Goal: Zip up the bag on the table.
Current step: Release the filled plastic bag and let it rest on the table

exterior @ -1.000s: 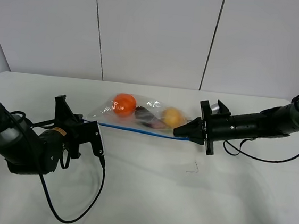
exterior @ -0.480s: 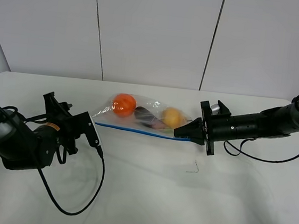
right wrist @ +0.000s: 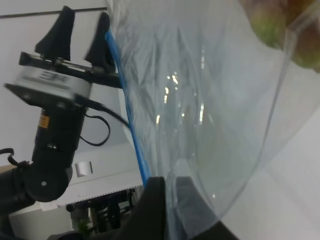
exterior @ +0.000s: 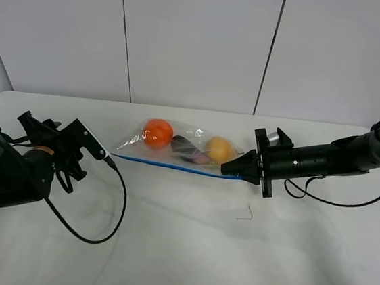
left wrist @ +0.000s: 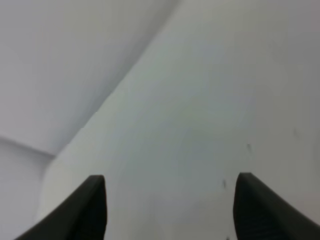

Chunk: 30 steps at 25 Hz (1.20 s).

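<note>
The clear bag lies on the white table, its blue zipper strip along the near edge. Orange, purple and yellow toy produce show through it. My right gripper is shut on the bag's right end at the zipper. In the right wrist view its fingers pinch the plastic beside the blue strip. My left gripper is open and empty, left of the bag and apart from it. The left wrist view shows only bare table between its fingers.
The left arm's black cable loops over the table in front of it. A small dark bent mark lies in front of the right gripper. Grey wall panels stand behind the table's back edge.
My left arm has drawn back to the left, away from the bag's left end, and turned. The bag and the right gripper have stayed in place.
</note>
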Motion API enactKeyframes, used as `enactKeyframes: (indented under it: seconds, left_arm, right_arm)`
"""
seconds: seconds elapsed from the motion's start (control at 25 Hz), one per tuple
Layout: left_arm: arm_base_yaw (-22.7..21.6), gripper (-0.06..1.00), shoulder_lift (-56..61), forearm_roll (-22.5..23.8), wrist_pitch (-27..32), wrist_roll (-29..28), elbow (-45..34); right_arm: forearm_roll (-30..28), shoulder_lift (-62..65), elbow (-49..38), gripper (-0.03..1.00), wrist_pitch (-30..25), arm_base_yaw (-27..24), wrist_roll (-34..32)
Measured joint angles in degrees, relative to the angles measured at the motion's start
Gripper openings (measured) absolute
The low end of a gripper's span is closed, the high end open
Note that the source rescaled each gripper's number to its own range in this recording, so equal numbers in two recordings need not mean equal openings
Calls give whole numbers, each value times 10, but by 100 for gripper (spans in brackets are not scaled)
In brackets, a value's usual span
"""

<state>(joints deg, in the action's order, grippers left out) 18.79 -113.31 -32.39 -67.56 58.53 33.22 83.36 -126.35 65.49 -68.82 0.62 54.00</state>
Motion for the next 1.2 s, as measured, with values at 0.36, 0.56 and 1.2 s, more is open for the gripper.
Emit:
enactKeyframes:
  seconds: [0.36,0.56,1.2]
  left_arm:
    - [0,78,0,-82,-18,-273,6]
    - [0,78,2,-86,-18,-318,6]
    - [-115,65,117,119,457,-346,110]
  right_arm:
    - [-1,0,0,0,0,0,0]
    - [-1,0,0,0,0,0,0]
    - [-2,0,0,0,0,0,0]
